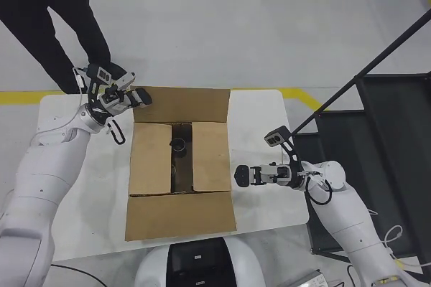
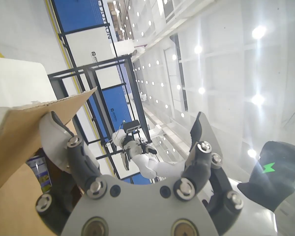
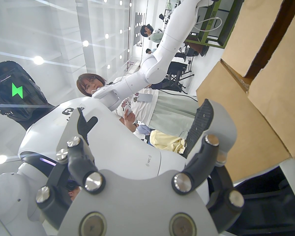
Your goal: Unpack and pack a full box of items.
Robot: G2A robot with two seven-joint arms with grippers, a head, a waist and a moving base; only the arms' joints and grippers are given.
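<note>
Sitting in the middle of the white desk point(image 1: 258, 115): a cardboard box point(image 1: 149, 158), spreading its far and near flaps outward, folding both side flaps inward, baring a narrow gap over dark items point(image 1: 178, 146) inside. Hovering at the box's far left corner: the left hand point(image 1: 140, 97), released, spreading its fingers point(image 2: 52, 128) wide, touching the far flap's edge with one. Hanging just beside the box's right wall: the right hand point(image 1: 241, 174), likewise released, gaping.
</note>
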